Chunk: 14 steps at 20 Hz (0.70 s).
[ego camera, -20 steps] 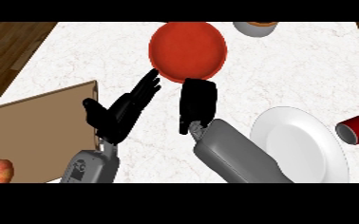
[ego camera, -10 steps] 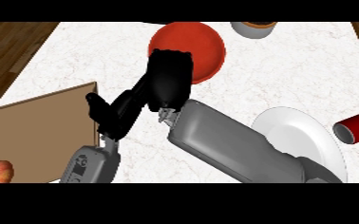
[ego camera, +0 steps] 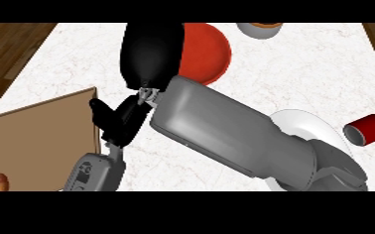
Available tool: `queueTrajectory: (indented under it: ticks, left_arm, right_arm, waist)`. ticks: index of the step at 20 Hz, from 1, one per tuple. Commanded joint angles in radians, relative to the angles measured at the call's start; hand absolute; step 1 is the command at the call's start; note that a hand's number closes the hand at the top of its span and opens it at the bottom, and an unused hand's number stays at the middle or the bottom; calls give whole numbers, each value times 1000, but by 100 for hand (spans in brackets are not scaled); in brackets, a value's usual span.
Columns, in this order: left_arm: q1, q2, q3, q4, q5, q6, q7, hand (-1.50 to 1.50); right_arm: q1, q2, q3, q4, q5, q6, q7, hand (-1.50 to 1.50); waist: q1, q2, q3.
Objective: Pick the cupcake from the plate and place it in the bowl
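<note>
Head view: right hand hung over red bowl left rim, nearer than left hand; grasp unclear, cupcake unseen; white plate near right.

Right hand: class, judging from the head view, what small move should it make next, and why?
Probably ease back and clear of the red bowl. The right hand and its grey forearm cover much of the bowl, so whether the cupcake is in it cannot be seen. The white plate shows no cupcake on its visible part. The left hand rests lower left.
</note>
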Motion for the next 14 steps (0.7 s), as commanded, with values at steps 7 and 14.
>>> queueTrajectory:
  ticks: [7,14]
  left_arm:
    - [6,-7,-10,-17,-10,31,-4,0]
    - [11,7,12,-51,3,20,15,0]
  right_arm:
    - [-106,17,-45,203,-24,-183,172,150]
    - [-169,18,-96,390,-27,-264,64,150]
  waist:
    - [-38,12,3]
    - [-40,16,3]
